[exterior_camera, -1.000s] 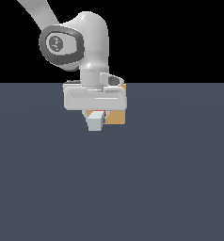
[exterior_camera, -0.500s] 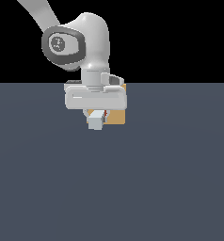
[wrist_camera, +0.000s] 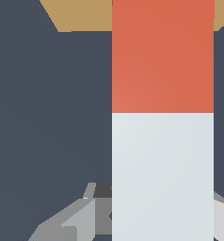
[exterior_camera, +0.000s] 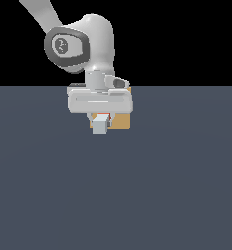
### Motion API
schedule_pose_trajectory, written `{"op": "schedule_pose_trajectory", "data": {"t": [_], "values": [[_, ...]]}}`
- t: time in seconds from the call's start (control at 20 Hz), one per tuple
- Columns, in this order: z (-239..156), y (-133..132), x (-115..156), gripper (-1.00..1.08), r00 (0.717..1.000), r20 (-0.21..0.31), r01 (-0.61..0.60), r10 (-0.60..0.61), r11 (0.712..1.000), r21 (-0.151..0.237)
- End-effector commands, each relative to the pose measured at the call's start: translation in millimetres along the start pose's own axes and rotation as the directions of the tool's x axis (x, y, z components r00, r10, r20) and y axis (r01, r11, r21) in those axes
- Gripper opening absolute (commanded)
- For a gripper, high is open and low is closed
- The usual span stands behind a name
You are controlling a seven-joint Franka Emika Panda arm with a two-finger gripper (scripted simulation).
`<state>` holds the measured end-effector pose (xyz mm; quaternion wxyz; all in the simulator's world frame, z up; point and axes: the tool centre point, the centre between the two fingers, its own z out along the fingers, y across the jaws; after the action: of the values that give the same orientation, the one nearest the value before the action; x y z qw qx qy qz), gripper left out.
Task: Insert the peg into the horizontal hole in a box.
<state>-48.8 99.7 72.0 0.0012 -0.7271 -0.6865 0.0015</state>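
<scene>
The peg (wrist_camera: 163, 174) is a long square bar, white with an orange-red end (wrist_camera: 163, 56). My gripper (exterior_camera: 101, 125) is shut on its white part. In the exterior view I see the peg (exterior_camera: 100, 127) end-on, level, with a sliver of orange-red above it. Directly behind it stands the tan box (exterior_camera: 122, 122), partly covered by my hand. In the wrist view the orange-red end reaches the box (wrist_camera: 81, 14) at the frame's edge. The hole is hidden behind the peg. Grey fingers show on both sides of the bar.
A flat dark blue-grey floor (exterior_camera: 137, 195) stretches all around the box and gripper. The arm's white links (exterior_camera: 88, 44) rise above the hand toward the exterior view's left.
The gripper and peg have shifted very slightly to the exterior view's right, staying in front of the box. The grip is unchanged.
</scene>
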Motion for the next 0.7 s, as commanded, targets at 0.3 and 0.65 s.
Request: {"op": "schedule_pose_trajectory", "data": {"t": [0.3,0.65], "values": [[-2,0,45,-1.0,1.0,-0.002,0.001,-0.001,1.0,-0.004],[-3,0,91,-1.0,1.0,-0.002,0.001,-0.001,1.0,-0.005]]}}
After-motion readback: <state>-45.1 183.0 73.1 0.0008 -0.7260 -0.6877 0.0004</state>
